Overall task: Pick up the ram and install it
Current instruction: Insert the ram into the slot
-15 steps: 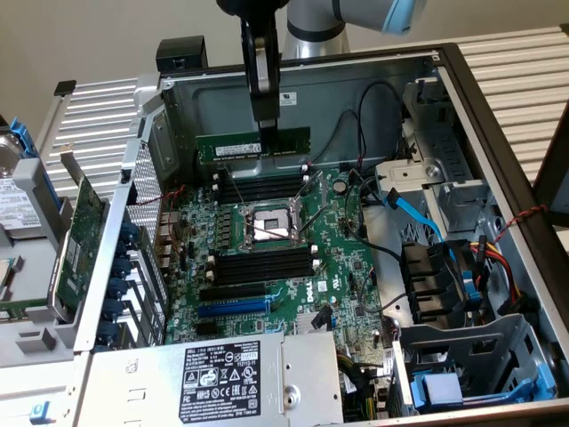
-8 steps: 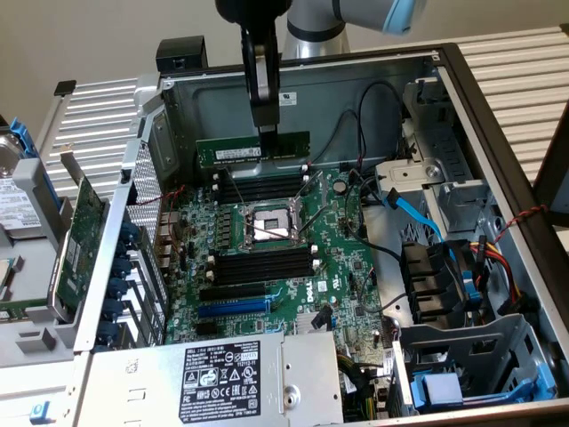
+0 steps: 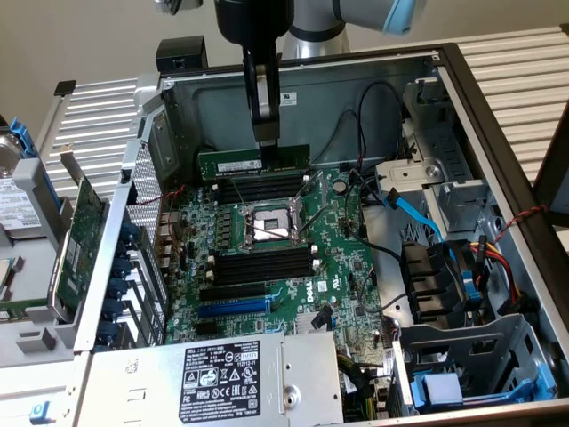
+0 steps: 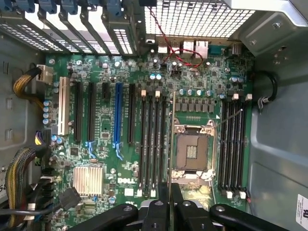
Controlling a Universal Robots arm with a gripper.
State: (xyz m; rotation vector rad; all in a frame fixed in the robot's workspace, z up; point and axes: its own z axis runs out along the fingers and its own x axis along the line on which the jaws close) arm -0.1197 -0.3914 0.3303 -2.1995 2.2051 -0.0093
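The ram, a narrow green stick with a white label, hangs level inside the open computer case, clamped from above by my gripper, which is shut on its top edge. It hovers just over the far bank of black memory slots, beyond the CPU socket. In the wrist view the ram appears edge-on as a thin line running out from my gripper, between the CPU socket and one bank of memory slots. A second bank of memory slots lies on the socket's other side.
A larger green expansion card leans outside the case at the exterior view's left. The power supply fills the near edge. Blue and black cables and a drive cage crowd the exterior view's right. A silver heatsink sits on the board.
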